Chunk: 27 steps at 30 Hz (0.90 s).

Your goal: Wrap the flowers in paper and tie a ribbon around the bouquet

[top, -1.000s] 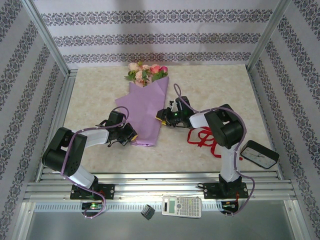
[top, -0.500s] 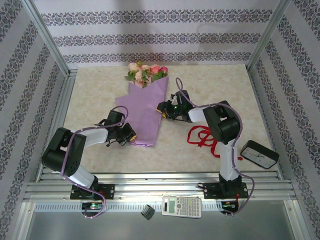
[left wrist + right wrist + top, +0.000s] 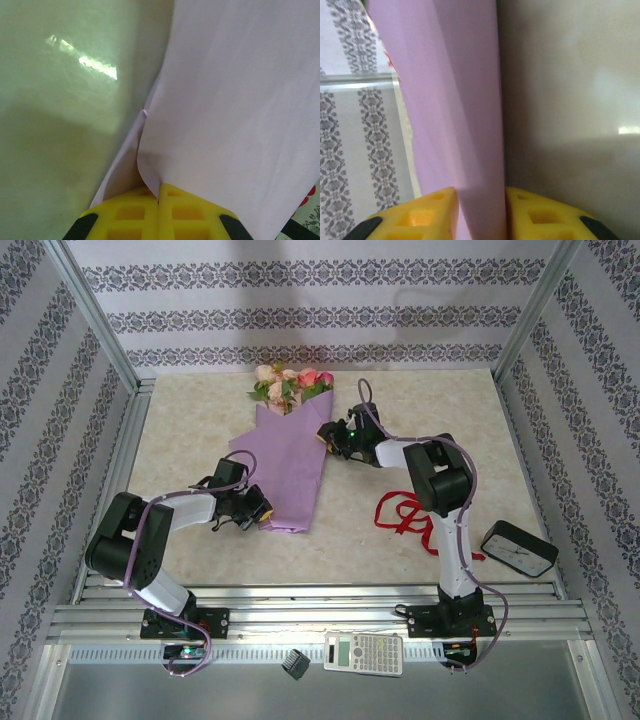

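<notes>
Marble worktop [image 3: 440, 410]: your right gripper [image 3: 330, 433] has moved toward the far edge, part open around the paper's edge; left gripper [image 3: 262, 512] clamps its near tip; ribbon [image 3: 405, 512] waits.

paper [image 3: 290, 455] hides the stems of the flowers [image 3: 290, 383] — right arm [image 3: 447, 495] overlaps ribbon [image 3: 403, 515].

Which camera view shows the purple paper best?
The top view: the whole paper lies there, wrapped around the flowers. The left wrist view shows a pale edge pinched in the left claw; the right wrist view, a lilac fold inside the right claw.
</notes>
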{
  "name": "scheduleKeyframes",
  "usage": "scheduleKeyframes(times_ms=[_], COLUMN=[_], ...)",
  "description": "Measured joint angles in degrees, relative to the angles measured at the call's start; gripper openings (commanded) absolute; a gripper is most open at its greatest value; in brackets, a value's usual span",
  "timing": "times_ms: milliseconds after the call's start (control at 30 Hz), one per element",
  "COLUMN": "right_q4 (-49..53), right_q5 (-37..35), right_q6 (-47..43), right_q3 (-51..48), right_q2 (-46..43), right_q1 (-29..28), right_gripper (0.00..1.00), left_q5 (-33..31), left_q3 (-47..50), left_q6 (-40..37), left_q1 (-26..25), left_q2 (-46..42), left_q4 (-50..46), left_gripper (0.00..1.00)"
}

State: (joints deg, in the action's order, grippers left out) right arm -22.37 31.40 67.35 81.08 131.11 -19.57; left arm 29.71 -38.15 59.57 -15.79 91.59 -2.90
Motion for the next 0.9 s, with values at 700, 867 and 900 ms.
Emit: scheduleKeyframes(times_ms=[700,867,900], right_q4=[6.54,7.76,8.02], right_q5=[-2.01,-3.15,-3.26], right_q6=[4.98,5.46,5.79], right_q3=[25.68,32.35,33.44], right_q2=[14.69,18.64,19.63], right_q1=[3.02,3.37,3.37], right_gripper=[0.26,0.21,0.1], left_q5=[1.84,1.99,1.99], left_q3=[-0.76,-0.76,-0.76], left_q6=[-0.9,-0.94,-1.01], left_q1=[0.46,0.52,0.52], left_q2=[1.4,1.4,1.4], left_q4=[0.57,0.55,0.55], left_gripper=[0.0,0.0,0.0])
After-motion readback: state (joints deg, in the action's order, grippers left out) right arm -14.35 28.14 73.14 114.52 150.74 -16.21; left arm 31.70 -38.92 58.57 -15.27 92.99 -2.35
